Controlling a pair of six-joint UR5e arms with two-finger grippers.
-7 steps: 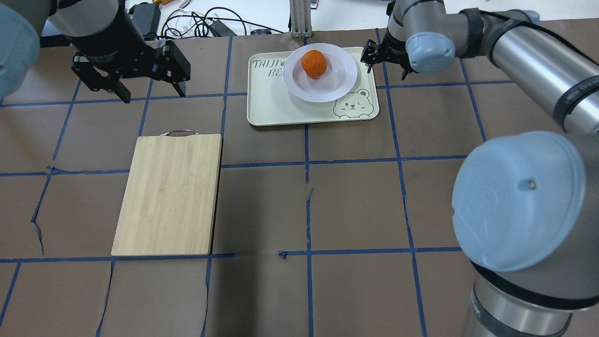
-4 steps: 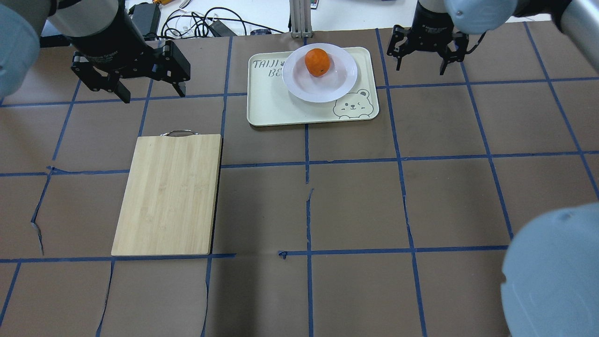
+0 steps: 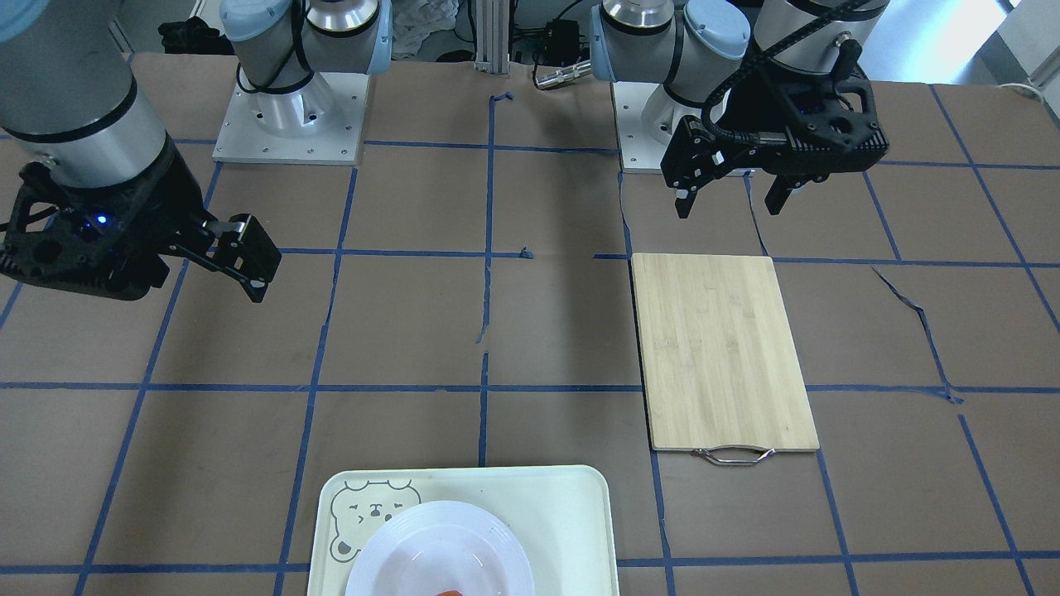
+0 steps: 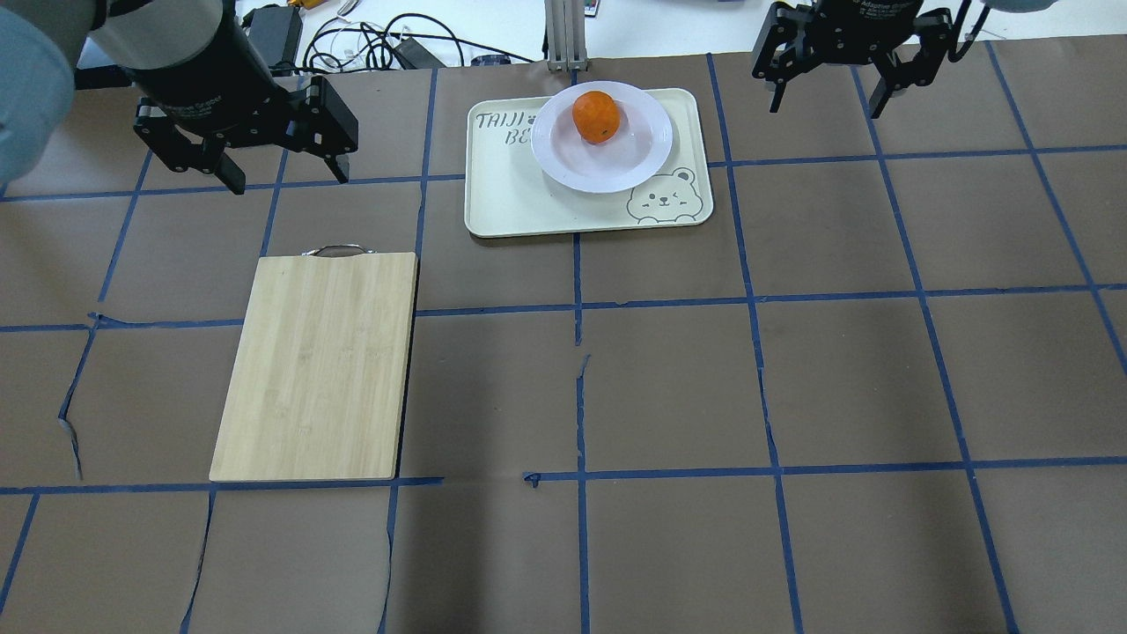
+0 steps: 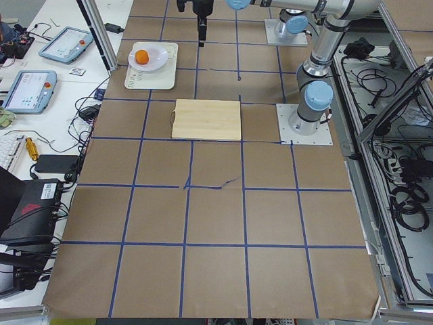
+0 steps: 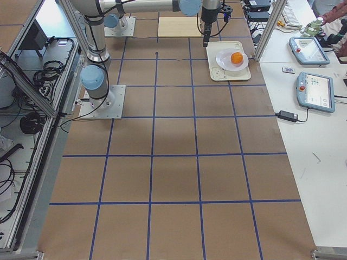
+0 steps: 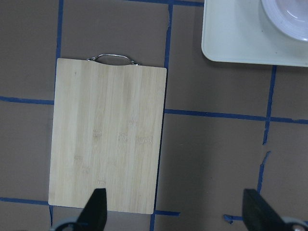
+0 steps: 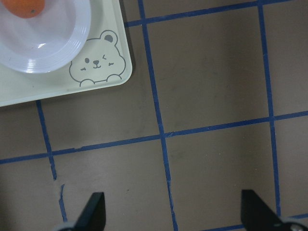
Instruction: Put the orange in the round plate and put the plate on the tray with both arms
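The orange (image 4: 596, 116) lies in the far half of the round plate (image 4: 607, 165), which rests on the tray (image 4: 519, 198) at the table's far middle. My right gripper (image 4: 826, 110) hangs open and empty to the right of the tray, well apart from it. Its wrist view looks down on the tray's bear corner (image 8: 96, 72), part of the plate (image 8: 45, 45) and a sliver of the orange (image 8: 23, 6). Far left, my left gripper (image 4: 289, 180) is open and empty, above the table beyond the cutting board. The front view shows only part of the plate.
A bamboo cutting board (image 4: 319, 365) with a metal handle lies left of centre, also in the left wrist view (image 7: 108, 139). Cables and a metal post (image 4: 563, 35) sit past the table's far edge. Brown paper with blue tape lines and small tears covers the table.
My right gripper has pulled away from the plate's right edge and moved right and farther back. The orange rolled slightly in the plate. The left arm stayed still.
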